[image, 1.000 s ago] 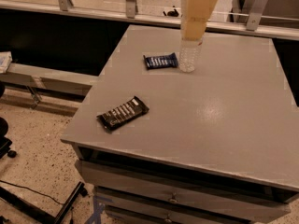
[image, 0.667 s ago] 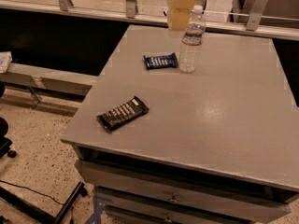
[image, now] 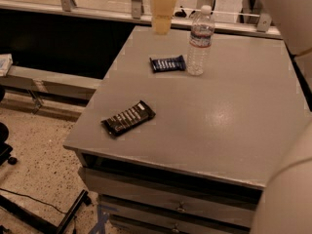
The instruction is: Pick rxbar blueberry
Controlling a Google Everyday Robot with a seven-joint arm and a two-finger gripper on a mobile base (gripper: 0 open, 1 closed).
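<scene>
Beyond the rxbar blueberry, apart, hovers the gripper; its state I cannot tell.

The rxbar blueberry is a small flat bar in a dark blue wrapper with pale lettering. It lies flat on the tabletop, just left of the water bottle, one short end pointing toward the bottle's base. The hand hangs farther back, left of the bottle, apart from the bar.
</scene>
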